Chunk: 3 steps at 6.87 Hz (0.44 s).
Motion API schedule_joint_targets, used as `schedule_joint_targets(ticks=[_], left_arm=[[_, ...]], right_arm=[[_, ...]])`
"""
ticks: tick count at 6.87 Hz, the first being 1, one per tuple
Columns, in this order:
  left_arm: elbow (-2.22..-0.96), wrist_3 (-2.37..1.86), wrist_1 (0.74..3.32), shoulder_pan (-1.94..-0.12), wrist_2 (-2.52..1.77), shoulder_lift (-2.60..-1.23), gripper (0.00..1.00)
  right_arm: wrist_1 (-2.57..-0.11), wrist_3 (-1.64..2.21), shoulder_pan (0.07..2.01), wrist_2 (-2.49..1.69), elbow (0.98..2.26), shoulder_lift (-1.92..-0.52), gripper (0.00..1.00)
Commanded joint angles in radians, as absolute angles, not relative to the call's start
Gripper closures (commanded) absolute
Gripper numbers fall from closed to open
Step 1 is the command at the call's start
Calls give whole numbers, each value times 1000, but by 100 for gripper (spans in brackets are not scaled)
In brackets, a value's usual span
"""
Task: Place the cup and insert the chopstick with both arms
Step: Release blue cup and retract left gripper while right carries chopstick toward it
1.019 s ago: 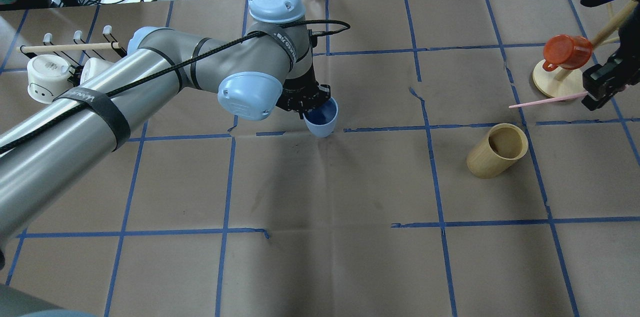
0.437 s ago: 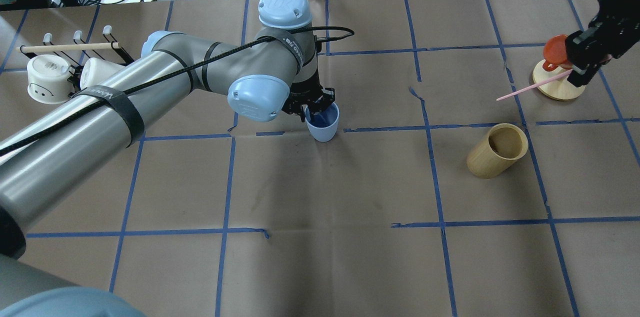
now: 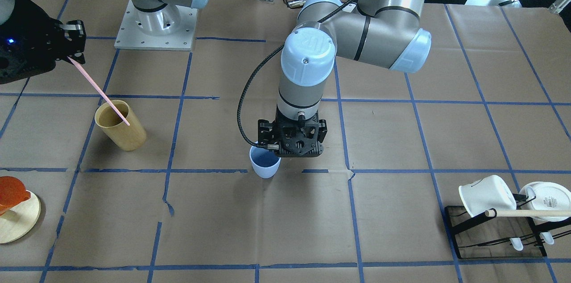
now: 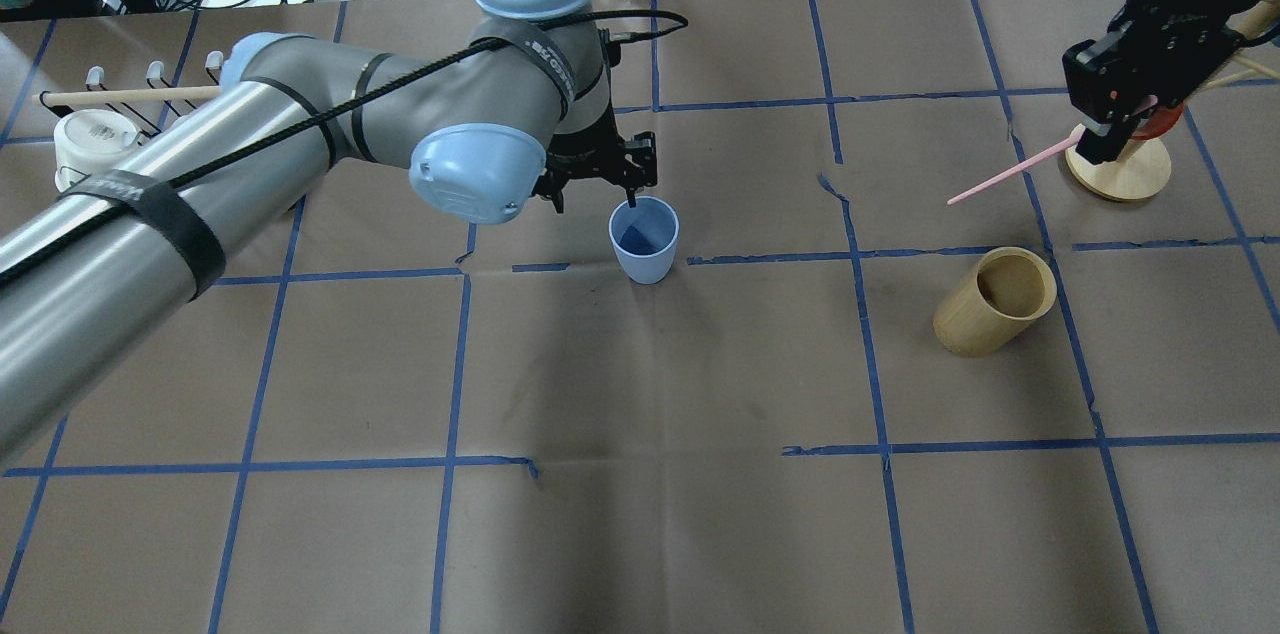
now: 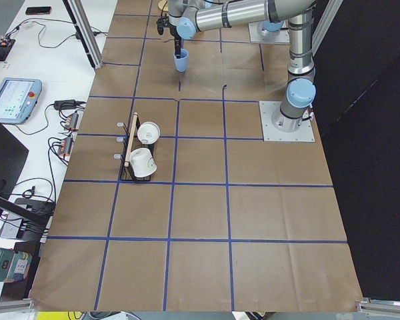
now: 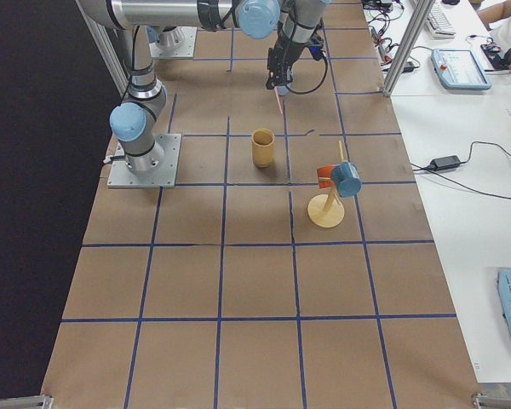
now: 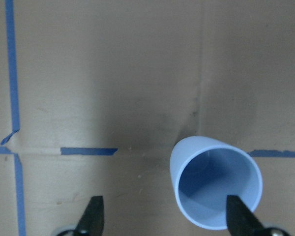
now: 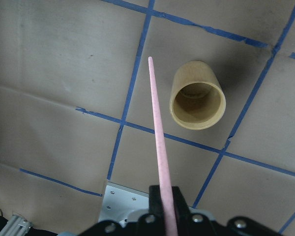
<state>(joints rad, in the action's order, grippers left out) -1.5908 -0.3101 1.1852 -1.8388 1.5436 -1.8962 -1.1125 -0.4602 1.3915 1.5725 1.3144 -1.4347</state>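
The light blue cup (image 4: 644,239) stands upright on the brown paper near the table's middle, also in the front view (image 3: 265,162) and the left wrist view (image 7: 216,182). My left gripper (image 4: 593,199) is open and empty just above it. The fingers are spread wide, and one fingertip (image 7: 241,216) is at the cup's rim. My right gripper (image 4: 1100,139) is shut on the pink chopstick (image 4: 1010,174) and holds it in the air at the table's right side. The stick (image 8: 157,128) slants down and passes beside the tan wooden cup in the right wrist view.
A tan wooden cup (image 4: 995,302) stands right of the blue cup. A wooden mug tree (image 4: 1118,169) with an orange mug is at the far right. A black rack (image 3: 495,225) with white mugs and a wooden rod is at the far left.
My left gripper has set the blue cup upright on the table, opened and drawn back off it. My right gripper has moved left and away with the chopstick.
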Motion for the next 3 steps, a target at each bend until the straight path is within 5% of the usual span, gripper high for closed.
schedule_joint_targets(ticks=[1, 3], left_arm=[[-1563, -173, 1378, -1767, 1528, -1753, 0], [-1501, -137, 1503, -1685, 1520, -1698, 0]], right_arm=[[-1100, -334, 1472, 1508, 1316, -1439, 93], [-1101, -269, 1517, 1459, 1322, -1439, 93]])
